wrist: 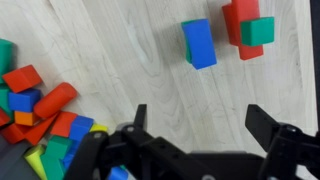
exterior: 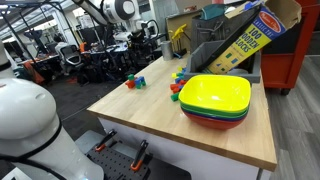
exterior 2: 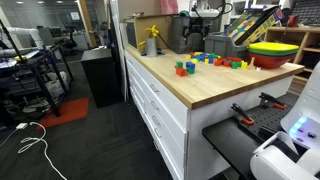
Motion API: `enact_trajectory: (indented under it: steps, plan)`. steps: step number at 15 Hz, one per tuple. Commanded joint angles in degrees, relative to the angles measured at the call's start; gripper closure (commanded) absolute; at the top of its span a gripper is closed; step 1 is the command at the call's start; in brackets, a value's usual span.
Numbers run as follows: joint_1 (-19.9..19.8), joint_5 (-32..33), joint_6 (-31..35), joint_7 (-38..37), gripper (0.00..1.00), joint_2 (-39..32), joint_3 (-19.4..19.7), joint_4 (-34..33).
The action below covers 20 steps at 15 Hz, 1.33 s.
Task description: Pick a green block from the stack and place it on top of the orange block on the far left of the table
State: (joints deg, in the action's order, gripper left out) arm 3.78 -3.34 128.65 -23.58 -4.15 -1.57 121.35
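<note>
In the wrist view my gripper (wrist: 200,112) is open and empty over bare wood of the table (wrist: 120,50). Above it lie a blue block (wrist: 198,43) and an orange-red block (wrist: 236,18) with a green block (wrist: 257,31) resting on or against it. The stack (wrist: 40,115) of red, blue, green and yellow cubes lies at the left edge. In both exterior views the stack (exterior: 178,80) (exterior 2: 225,62) sits mid-table. The orange-red, green and blue group (exterior 2: 184,68) lies apart from it, and my gripper (exterior 2: 197,35) hangs above the gap between them.
Stacked yellow, green and red bowls (exterior: 215,100) (exterior 2: 275,50) stand near the table end. A cardboard box of blocks (exterior: 250,40) and a yellow item (exterior 2: 152,40) are at the back. A red tool cabinet (exterior: 290,55) stands beyond.
</note>
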Motion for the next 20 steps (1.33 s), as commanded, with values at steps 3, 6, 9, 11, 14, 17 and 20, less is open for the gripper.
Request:
enact_trajectory:
  steps: [3, 6, 9, 11, 14, 17, 20]
  plan:
    - [-3.0, -0.1, -2.5, 2.1, 0.0, 1.1, 2.4, 0.7]
    - [-4.8, -0.8, -2.5, 5.2, 0.0, 0.7, 3.9, 1.1]
    - [-6.5, -1.0, -2.3, 9.0, 0.0, 0.1, 5.2, 1.8]
    - [-7.5, -0.6, -2.3, 11.5, 0.0, -0.4, 6.0, 2.2]
    - [-8.7, -0.6, -2.3, 15.6, 0.0, -1.4, 6.8, 2.9]
    - [-9.6, -0.4, -2.3, 19.0, 0.0, -2.8, 7.4, 3.4]
    - [-10.2, -0.5, -2.4, 21.4, 0.0, -4.5, 7.7, 3.2]
